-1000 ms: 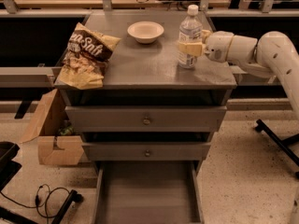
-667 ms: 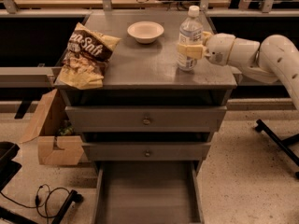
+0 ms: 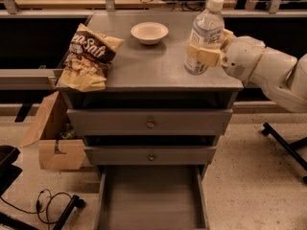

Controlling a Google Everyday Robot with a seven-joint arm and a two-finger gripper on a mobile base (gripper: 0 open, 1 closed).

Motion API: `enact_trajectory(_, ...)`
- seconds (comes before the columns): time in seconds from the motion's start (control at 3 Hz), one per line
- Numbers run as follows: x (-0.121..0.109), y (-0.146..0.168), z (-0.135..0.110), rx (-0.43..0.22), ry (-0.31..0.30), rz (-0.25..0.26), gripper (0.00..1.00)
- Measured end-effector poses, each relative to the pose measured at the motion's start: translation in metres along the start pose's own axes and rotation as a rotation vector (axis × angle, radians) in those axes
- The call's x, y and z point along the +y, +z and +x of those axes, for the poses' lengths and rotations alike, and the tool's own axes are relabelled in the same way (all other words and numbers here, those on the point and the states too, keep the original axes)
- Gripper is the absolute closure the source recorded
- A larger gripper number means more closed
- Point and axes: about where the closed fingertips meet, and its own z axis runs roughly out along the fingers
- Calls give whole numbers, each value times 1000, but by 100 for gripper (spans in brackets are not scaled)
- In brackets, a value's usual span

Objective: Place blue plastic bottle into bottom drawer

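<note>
Blue plastic bottle (image 3: pixel 203 35) is located at the right side of the counter (image 3: pixel 144 63), near its right edge. Its long axis is close to vertical with a slight lean: the white cap (image 3: pixel 215 2) points up and a little to the right, and the base sits lower and further left. The base is clear of the counter surface.

The claw (image 3: pixel 209 49) reaches in from the right on the white arm (image 3: pixel 268 71) and pinches the bottle at the lower part of its label. The pale yellow fingers (image 3: pixel 201 55) are closed against the bottle body, one across the near side and one partly hidden on the far side.

The bottom drawer (image 3: pixel 151 195) is pulled out toward the near edge of the scene, below and to the left of the bottle; its grey floor is exposed. The two upper drawers (image 3: pixel 149 123) are pushed in.

A cream bowl (image 3: pixel 149 32) rests on the far centre of the counter, apart from the bottle. A chip bag (image 3: pixel 88 56) lies at the left edge. A cardboard box (image 3: pixel 50 143) stands on the floor left of the cabinet.
</note>
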Motion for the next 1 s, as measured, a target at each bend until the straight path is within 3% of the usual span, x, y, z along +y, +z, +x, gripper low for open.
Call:
enact_trajectory(0.33,68,-38,13,-3,-9,26,100)
enact_trajectory(0.67,112,-76,77,64,34,57,100)
enact_trajectory(1.0,160,-95,187,158,123,47,100)
